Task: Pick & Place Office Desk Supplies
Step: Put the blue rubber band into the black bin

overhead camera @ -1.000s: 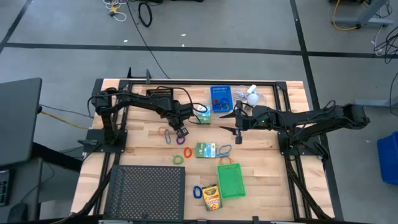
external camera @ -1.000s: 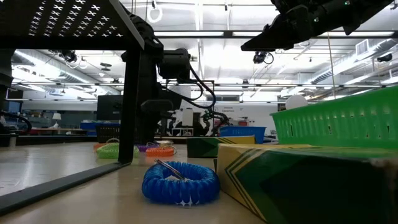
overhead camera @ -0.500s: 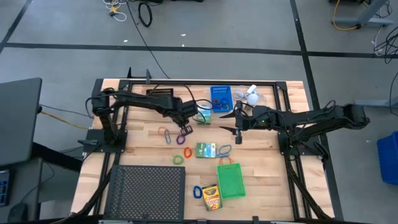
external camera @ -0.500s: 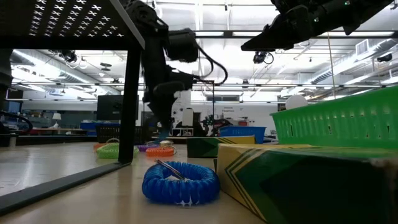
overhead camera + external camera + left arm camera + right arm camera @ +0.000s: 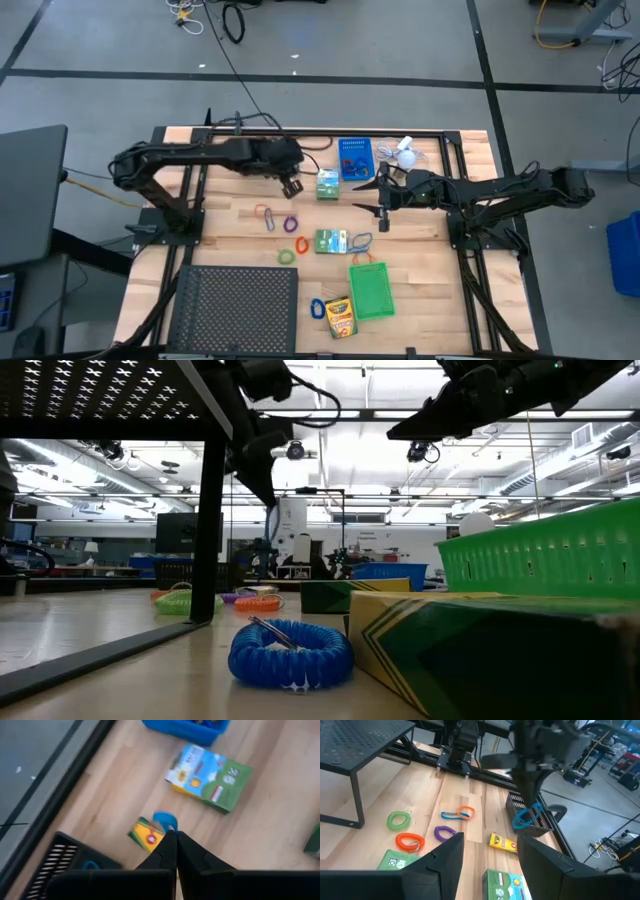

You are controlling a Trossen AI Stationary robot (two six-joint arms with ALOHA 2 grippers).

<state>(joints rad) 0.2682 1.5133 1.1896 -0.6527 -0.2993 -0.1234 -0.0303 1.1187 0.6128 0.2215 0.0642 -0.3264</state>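
Robotics lab, taped concrete floor [image 5: 330, 50] (cables strewn), ceiling striplights [image 5: 330, 415]

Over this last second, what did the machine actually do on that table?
The left tool, shut on a blue loop, rose from among the other loops and swung toward the black bin, so the loop now dangles in the air. The right tool stayed open, hovering where it was. Nothing else visibly moved.

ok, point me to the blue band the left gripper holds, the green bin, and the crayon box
blue band [image 5: 527, 816], right wrist view, loop's middle
green bin [image 5: 371, 291], high view, mesh floor
crayon box [image 5: 340, 317], high view, top face
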